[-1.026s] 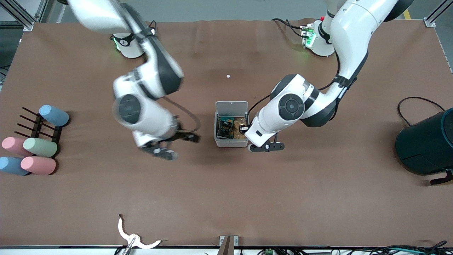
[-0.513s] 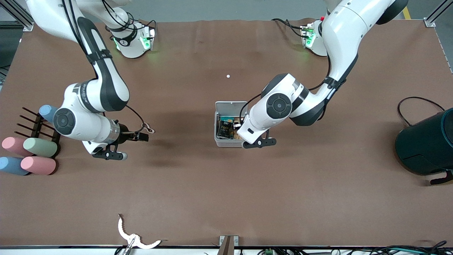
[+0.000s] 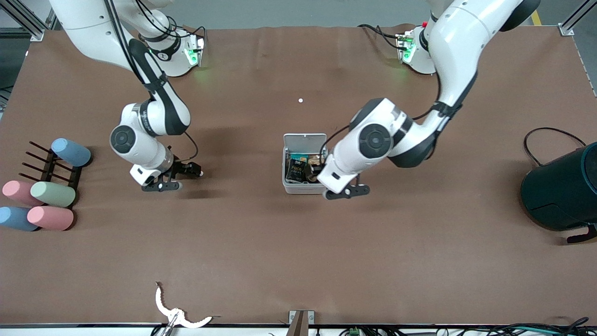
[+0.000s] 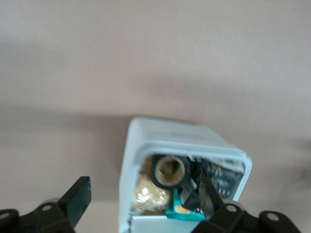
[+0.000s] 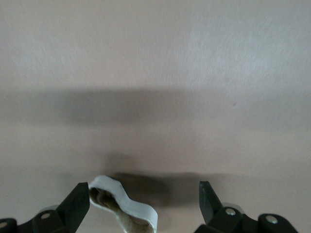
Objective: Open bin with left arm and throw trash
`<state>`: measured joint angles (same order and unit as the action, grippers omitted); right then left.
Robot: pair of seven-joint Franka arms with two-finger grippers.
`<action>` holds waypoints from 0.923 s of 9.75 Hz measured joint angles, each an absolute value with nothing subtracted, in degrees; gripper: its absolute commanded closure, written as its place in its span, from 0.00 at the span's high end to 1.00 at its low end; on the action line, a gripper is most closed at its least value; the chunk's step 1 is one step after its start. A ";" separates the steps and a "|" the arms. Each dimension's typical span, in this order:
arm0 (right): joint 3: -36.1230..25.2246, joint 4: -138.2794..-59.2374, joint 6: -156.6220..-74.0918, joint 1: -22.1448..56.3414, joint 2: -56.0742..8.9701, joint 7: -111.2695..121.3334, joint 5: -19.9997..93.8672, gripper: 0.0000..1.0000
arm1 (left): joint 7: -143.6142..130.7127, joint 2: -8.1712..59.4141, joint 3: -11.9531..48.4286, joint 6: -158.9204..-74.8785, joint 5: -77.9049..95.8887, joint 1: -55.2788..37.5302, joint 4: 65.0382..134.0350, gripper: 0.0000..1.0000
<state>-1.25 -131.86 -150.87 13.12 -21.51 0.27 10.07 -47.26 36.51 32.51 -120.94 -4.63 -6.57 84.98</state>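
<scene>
White-grey bin (image 3: 303, 187), black packet with white print (image 3: 295, 170), black tape roll (image 4: 169, 171), brown table (image 3: 298, 242)

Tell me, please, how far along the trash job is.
Done: the bin has its lid up, and the black packet and tape roll lie inside. Not yet in hand: the rubber band sits between the open fingers of the right gripper, toward the right arm's end. The left gripper, open, hovers at the bin. Left: binning the band.
</scene>
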 measured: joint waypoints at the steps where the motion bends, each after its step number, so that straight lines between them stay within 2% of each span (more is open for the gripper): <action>1: -1.14 -132.43 -150.92 14.01 -21.46 0.27 10.05 0.99 | -45.35 34.02 32.64 -118.68 -4.68 -2.54 84.50 1.00; 3: -0.98 -132.65 -150.92 16.01 -21.36 0.26 10.05 0.99 | -35.23 28.93 32.77 -109.73 -4.68 4.68 82.23 1.00; 4: -0.95 -132.78 -150.90 16.84 -21.34 0.25 10.05 0.87 | -31.11 26.55 32.70 -105.20 -4.69 6.90 80.66 1.00; 6: -1.00 -133.08 -150.90 17.16 -21.30 0.25 10.05 0.25 | -21.12 21.09 31.88 -98.03 -4.82 10.44 79.35 1.00; 7: -1.08 -133.13 -150.90 17.14 -21.27 0.25 10.05 0.01 | -15.77 17.64 28.81 -95.41 -4.79 10.46 79.13 1.00; 9: -1.32 -133.18 -150.89 17.08 -21.15 0.23 10.05 0.00 | -6.75 9.53 16.77 -88.26 -4.59 5.29 79.04 1.00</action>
